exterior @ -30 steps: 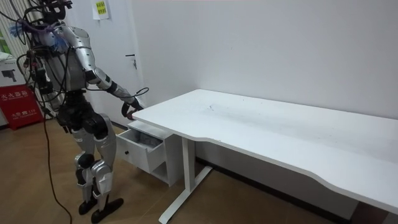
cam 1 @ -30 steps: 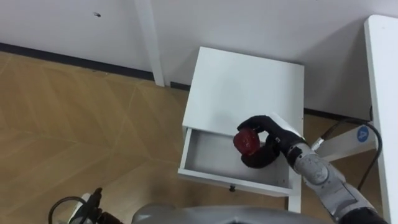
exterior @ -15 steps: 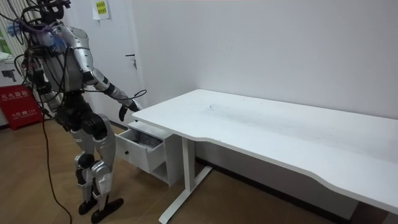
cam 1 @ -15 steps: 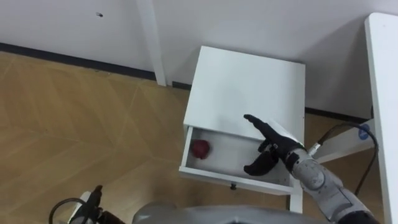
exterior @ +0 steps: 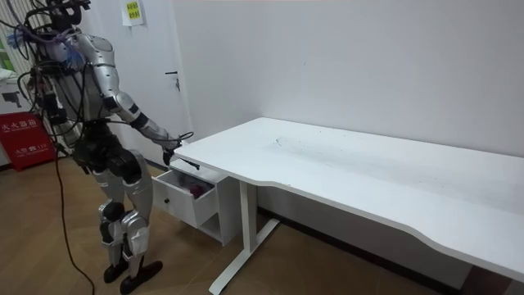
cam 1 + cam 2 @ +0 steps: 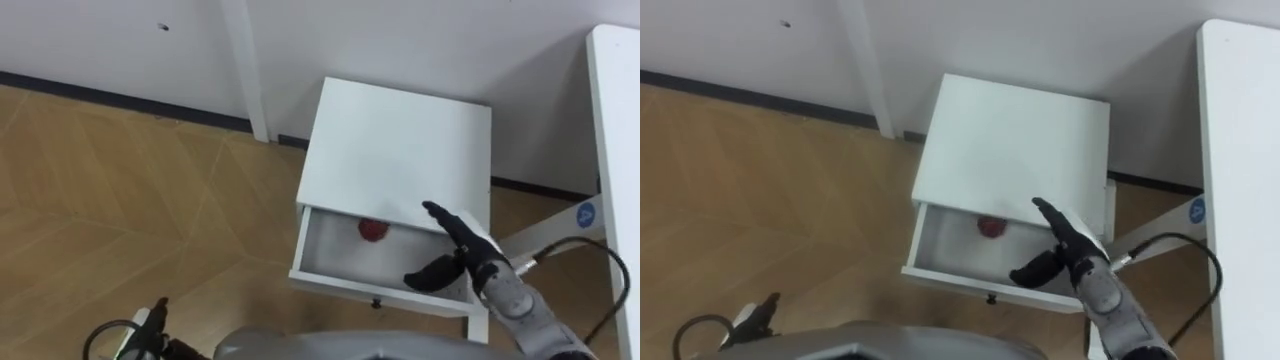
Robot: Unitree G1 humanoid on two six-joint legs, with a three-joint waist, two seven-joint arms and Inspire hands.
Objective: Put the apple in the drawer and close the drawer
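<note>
Right robot hand [image 6: 468,260] hovers splayed over drawer [image 6: 335,252] holding apple [image 6: 374,231] in white cabinet [image 6: 400,150].

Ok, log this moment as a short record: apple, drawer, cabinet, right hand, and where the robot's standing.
apple: small red apple lying in the drawer, near its back wall
drawer: white drawer pulled open, not yet closed
cabinet: low white cabinet against the wall
right hand: right hand above the drawer's right part, fingers open, holding nothing
robot: stands before the cabinet, at the end of the long white desk
</note>
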